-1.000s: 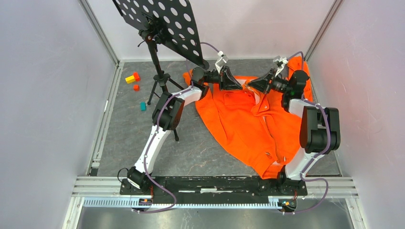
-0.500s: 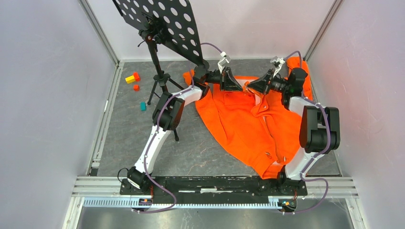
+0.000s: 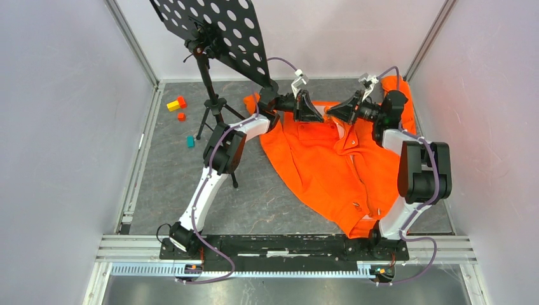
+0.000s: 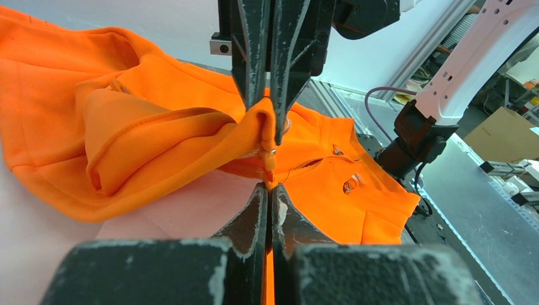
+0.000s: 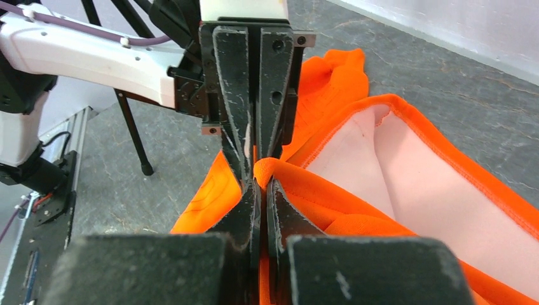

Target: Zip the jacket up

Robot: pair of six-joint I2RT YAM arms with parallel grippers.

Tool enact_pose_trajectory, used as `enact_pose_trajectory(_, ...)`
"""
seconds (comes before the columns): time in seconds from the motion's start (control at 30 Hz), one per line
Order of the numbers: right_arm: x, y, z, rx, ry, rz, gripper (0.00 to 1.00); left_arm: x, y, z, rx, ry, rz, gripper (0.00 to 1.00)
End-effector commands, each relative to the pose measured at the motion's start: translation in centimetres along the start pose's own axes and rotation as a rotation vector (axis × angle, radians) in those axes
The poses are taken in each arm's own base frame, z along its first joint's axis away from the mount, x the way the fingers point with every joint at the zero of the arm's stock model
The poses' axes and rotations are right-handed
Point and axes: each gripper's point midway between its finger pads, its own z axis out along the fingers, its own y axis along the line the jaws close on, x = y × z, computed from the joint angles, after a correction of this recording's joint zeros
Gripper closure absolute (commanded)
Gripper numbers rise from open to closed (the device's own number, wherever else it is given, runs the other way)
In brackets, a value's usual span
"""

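One jacket (image 3: 330,168) sprawled centre-right on the surface (image 3: 267,194); one stand (image 3: 206,70) and four blocks (image 3: 173,106) at upper left; left arm (image 3: 224,149) and right arm (image 3: 423,168) stretched up-frame, tips meeting nose to nose at the hem; left jaws and right jaws each clenched on jacket fabric.

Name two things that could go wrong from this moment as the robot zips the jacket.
1. The left gripper and right gripper pinch one small fold of the jacket tip to tip; the fabric could slip out or the fingers collide.
2. The left arm runs close by the music stand, which it might knock.
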Motion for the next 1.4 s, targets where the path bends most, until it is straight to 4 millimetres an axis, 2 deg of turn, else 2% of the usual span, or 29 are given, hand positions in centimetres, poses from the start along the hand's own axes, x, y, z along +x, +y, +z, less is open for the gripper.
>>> enact_pose_trajectory(0.0, -1.4, 3.2, 1.4, -0.129, -0.023, -0.05, 1.0, -2.2, -2.0, 2.4, 0.044, 0.009, 0.086, 0.98)
enact_pose_trajectory(0.27, -1.3, 2.8, 2.1, -0.139, -0.019, -0.041, 1.0, -1.9, -2.6, 2.8, 0.058, 0.018, 0.052, 0.98)
enact_pose_trajectory(0.43, -1.6, 2.4, 2.1, -0.093, -0.043, -0.022, 1.0, -2.9, -3.4, 2.5, 0.044, -0.035, 0.048, 0.98)
enact_pose_trajectory(0.57, -1.4, 2.0, 2.1, -0.046, -0.069, 0.025, 1.0, -3.8, -3.1, 2.0, -0.012, -0.107, 0.03, 0.97)
enact_pose_trajectory(0.73, -2.3, 3.1, 1.9, -0.077, -0.141, 0.067, 1.0, -4.2, -2.4, 1.5, -0.081, -0.152, 0.007, 0.94)
enact_pose_trajectory(0.87, -2.7, 2.8, 1.9, -0.056, -0.161, 0.079, 1.0, -4.1, -1.3, 1.0, -0.172, -0.178, -0.004, 0.88)
enact_pose_trajectory(1.07, -3.6, 2.7, 2.0, -0.042, -0.195, 0.078, 1.0, -4.2, -0.9, 0.1, -0.284, -0.202, 0.013, 0.54)
enact_pose_trajectory(1.23, -3.8, 2.0, 2.1, -0.019, -0.214, 0.076, 1.0, -4.4, -1.7, -0.4, -0.324, -0.191, 0.044, 0.43)
enact_pose_trajectory(1.37, -4.2, 1.2, 2.0, 0.011, -0.238, 0.079, 1.0, -4.8, -2.4, -1.0, -0.382, -0.189, 0.029, 0.4)
